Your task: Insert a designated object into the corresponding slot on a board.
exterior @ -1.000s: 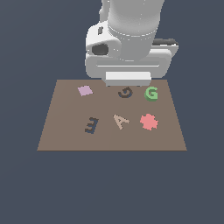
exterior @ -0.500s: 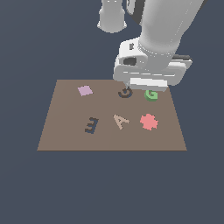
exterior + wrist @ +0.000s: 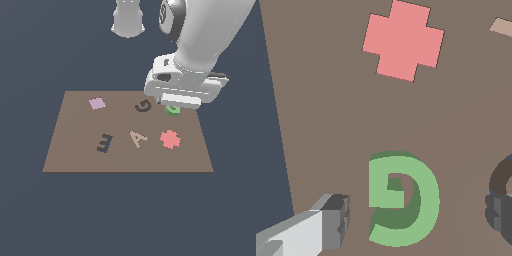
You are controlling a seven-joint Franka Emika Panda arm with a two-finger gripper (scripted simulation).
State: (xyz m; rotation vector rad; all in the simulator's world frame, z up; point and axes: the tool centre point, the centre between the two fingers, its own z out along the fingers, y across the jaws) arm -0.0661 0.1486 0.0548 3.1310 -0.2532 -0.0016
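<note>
The claw is spread wide, one finger on each side of the green G, gripping nothing. In the exterior view the hand hides the top of that G, which lies on the board beside the dark G-shaped slot; in the wrist view the slot is cut off at the frame edge

No printed text; only letter shapes on board: G, A, E.
</note>
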